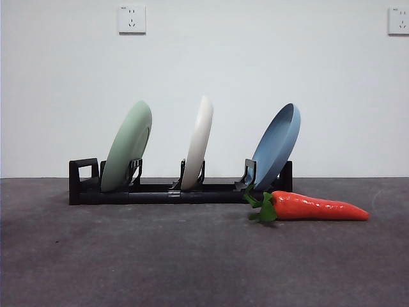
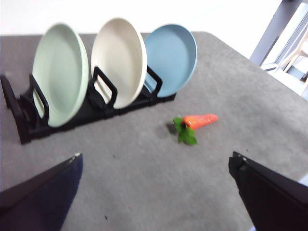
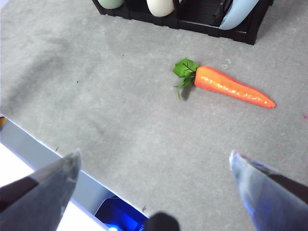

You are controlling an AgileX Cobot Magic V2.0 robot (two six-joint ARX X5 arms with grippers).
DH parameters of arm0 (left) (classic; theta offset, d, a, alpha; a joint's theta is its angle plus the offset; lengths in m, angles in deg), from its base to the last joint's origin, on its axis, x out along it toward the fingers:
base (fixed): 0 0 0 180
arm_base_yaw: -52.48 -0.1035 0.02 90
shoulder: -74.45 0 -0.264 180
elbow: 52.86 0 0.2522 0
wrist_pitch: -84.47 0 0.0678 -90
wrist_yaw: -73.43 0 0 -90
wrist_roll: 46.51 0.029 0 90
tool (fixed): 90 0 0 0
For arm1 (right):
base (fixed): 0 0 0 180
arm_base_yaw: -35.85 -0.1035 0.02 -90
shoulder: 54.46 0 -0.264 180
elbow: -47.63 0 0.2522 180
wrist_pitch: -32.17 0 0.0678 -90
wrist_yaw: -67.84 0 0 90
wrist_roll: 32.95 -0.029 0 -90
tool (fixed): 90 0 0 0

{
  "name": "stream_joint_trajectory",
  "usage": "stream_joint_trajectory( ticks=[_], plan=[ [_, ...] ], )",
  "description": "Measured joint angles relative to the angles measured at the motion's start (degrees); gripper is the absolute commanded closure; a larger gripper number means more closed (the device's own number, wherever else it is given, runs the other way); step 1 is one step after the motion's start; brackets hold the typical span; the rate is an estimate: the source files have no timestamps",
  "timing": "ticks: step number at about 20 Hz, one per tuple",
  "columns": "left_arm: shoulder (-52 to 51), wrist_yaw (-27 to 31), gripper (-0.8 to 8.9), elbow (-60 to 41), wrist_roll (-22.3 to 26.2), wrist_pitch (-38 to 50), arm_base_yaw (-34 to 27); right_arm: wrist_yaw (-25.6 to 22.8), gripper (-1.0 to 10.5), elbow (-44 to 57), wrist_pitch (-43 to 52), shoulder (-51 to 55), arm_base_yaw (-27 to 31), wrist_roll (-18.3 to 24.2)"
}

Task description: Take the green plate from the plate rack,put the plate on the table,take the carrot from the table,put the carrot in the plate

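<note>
The green plate [image 1: 127, 146] stands on edge in the left slot of the black plate rack [image 1: 160, 192]; it also shows in the left wrist view [image 2: 60, 73]. The carrot [image 1: 316, 207] lies on the grey table [image 1: 192, 256] in front of the rack's right end, leaves toward the rack. It shows in the left wrist view [image 2: 197, 123] and in the right wrist view [image 3: 231, 85]. My left gripper [image 2: 156, 185] is open and empty, back from the rack. My right gripper [image 3: 156, 175] is open and empty near the table's front edge, short of the carrot.
A cream-white plate [image 1: 197, 142] stands in the rack's middle slot and a blue plate [image 1: 277, 146] in its right slot. The rack [image 2: 96, 108] lies along the back of the table. The table's front edge [image 3: 53, 154] runs under my right gripper.
</note>
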Motion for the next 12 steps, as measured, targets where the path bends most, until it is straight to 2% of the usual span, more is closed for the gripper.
stream_joint_trajectory(
  ticks=[5, 9, 12],
  plan=[
    [8.66, 0.66, 2.07, 1.05, -0.26, 12.44, 3.13, 0.00, 3.2, 0.00, 0.00, 0.00, 0.00, 0.00],
    [22.12, 5.70, 2.11, 5.60, -1.75, 22.69, 7.39, 0.00, 3.2, 0.00, 0.00, 0.00, 0.00, 0.00],
    [34.07, 9.11, 2.11, 11.08, -1.66, 25.88, 10.36, -0.02, 3.2, 0.00, 0.00, 0.00, 0.00, 0.00]
  ],
)
